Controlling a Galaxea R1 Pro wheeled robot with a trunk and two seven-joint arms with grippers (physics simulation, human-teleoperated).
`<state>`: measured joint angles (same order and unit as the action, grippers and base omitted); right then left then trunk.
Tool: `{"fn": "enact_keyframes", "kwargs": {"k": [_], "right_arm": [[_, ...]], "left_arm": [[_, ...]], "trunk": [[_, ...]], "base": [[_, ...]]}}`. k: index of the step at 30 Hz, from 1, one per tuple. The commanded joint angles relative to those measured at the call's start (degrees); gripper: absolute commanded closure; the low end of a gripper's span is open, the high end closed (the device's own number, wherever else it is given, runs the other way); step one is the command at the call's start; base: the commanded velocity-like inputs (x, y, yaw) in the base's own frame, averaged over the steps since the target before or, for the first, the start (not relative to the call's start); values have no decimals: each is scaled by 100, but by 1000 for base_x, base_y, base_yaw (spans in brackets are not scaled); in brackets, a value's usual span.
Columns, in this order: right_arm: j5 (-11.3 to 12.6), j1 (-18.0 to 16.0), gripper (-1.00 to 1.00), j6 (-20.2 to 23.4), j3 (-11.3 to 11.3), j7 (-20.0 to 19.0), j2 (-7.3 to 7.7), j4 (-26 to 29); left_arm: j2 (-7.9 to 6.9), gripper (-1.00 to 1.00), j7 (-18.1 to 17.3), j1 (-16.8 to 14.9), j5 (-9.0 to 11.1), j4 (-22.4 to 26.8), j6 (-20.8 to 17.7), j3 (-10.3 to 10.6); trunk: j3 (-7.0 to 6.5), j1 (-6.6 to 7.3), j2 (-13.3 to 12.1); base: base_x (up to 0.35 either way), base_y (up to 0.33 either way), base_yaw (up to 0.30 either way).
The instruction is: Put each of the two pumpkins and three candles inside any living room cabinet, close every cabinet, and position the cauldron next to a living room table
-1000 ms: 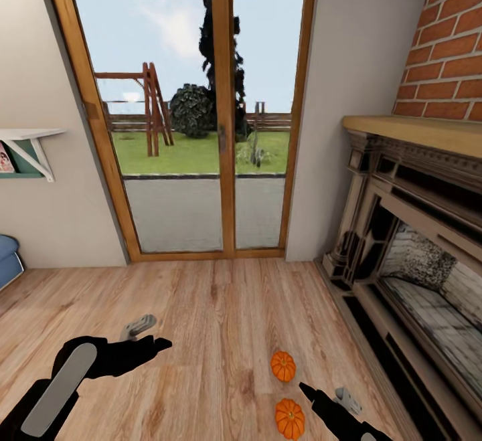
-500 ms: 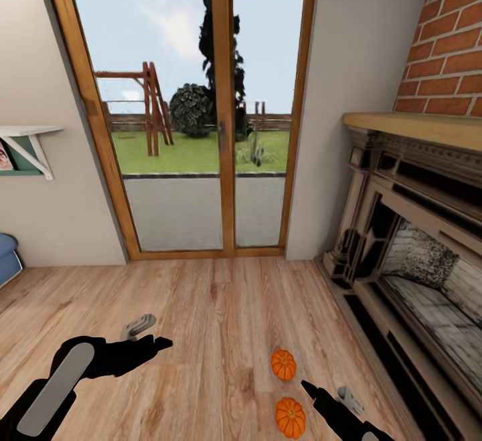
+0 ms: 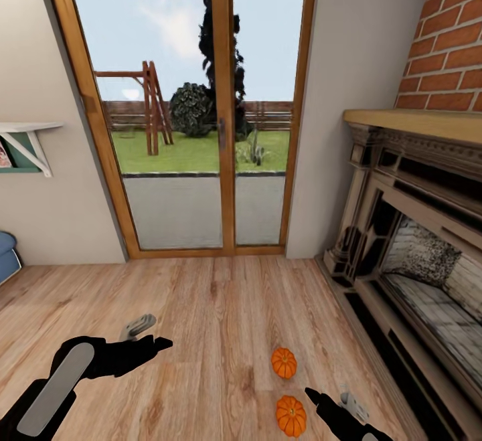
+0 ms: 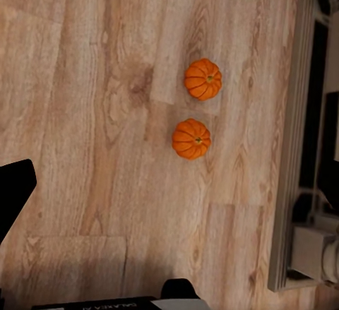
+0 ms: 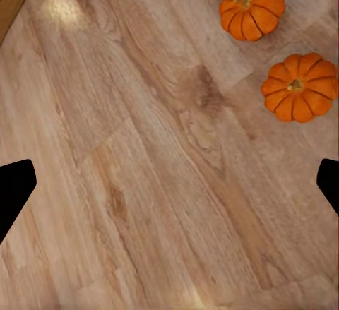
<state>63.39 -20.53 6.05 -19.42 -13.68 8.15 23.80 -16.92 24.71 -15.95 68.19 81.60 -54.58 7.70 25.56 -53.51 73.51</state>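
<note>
From the head camera, two pumpkins sit on the wooden floor in the lower right of the frame, the farther pumpkin just beyond the nearer pumpkin, close together but not touching. Over the past second the scene has barely altered: the fireplace and glass door have slid a touch, which reads as the head or base creeping, not the things moving. The right gripper at the bottom right edge has sunk slightly lower in frame and hangs just beside the nearer pumpkin, its dark finger and grey finger standing apart. The left gripper in the lower left looks unchanged, fingers spread, holding nothing, well apart from both pumpkins.

In the left wrist camera, both pumpkins lie mid-frame on bare boards, the fireplace base running down the right edge. Dark bits of the gripper show at the lower left and bottom edges; from here I cannot tell how its fingers stand.

In the right wrist camera, the pumpkins sit in the upper right corner, while the black fingertips show at the left and right edges, wide apart with only floor between them.

I'd judge nothing is picked up yet: the right arm is lining up on the nearer pumpkin, but needs shifting toward it first.
</note>
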Motion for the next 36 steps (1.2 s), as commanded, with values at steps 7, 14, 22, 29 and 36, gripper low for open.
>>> {"fn": "enact_keyframes", "kwargs": {"k": [7,14,22,29,36], "right_arm": [[88,-4,-100,-50,-12,173,3,33],[110,-4,-100,23,-9,116,6,26],[196,-4,-100,35,-7,-95,3,-12],[266,-4,-100,28,-9,-122,2,-12],[270,-4,-100,28,-9,-334,6,-11]], "left_arm": [[-4,-100,60,-5,60,6,0,8],[-4,-100,53,-5,62,12,-6,0],[-4,-100,60,-5,63,31,-74,-50],[12,-100,60,-5,71,29,-186,-376],[7,-100,60,-5,76,32,-193,-415]], "trunk": [[132,-154,286],[240,-286,527],[240,-286,527],[366,-440,807],[491,-594,1088]], "base": [[0,0,0],[0,0,0],[0,0,0],[0,0,0],[-144,0,0]]}}
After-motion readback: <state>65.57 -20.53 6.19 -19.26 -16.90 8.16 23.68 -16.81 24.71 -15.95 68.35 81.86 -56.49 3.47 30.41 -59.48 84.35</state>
